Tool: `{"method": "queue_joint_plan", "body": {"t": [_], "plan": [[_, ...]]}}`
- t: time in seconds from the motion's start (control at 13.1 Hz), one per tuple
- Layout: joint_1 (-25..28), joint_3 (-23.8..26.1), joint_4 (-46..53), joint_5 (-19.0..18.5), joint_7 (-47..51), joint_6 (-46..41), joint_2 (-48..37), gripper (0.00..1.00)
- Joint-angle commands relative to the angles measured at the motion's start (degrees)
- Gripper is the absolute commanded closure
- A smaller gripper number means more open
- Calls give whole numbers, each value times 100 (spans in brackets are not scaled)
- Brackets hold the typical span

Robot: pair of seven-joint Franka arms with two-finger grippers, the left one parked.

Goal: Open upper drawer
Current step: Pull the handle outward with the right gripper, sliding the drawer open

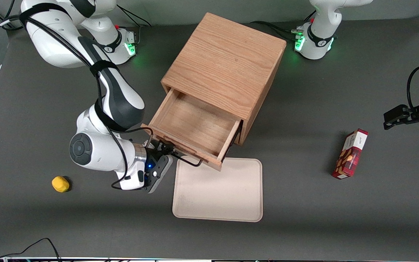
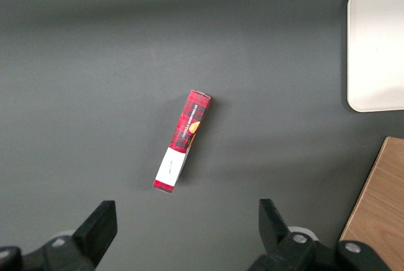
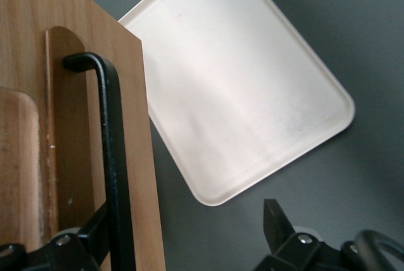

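The upper drawer [image 1: 195, 125] of the oak cabinet [image 1: 227, 62] stands pulled well out, and its inside is bare. Its thin black wire handle [image 1: 189, 162] sits on the drawer front facing the front camera. My right gripper [image 1: 166, 151] is at the end of that handle, level with the drawer front. In the right wrist view the handle [image 3: 113, 157] runs along the drawer front [image 3: 31, 62]. The gripper [image 3: 184, 211] is open wide there. The handle lies between the fingers, close against one finger [image 3: 95, 223], and the other finger [image 3: 274, 220] is far off it. The lower drawer is hidden under the upper one.
A beige tray [image 1: 218, 191] lies on the table just in front of the open drawer, also showing in the right wrist view [image 3: 240, 88]. A yellow object [image 1: 60, 183] lies near the working arm. A red box [image 1: 351, 154] lies toward the parked arm's end of the table.
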Motion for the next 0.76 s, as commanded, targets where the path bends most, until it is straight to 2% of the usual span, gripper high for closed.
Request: {"method": "queue_joint_plan", "body": {"t": [0.0, 0.46, 0.69], "plan": [[41, -110, 414, -71, -4, 26, 161, 0], [33, -57, 415, 17, 127, -27, 39, 0], [41, -31, 379, 122, 750, -71, -312, 0]]}}
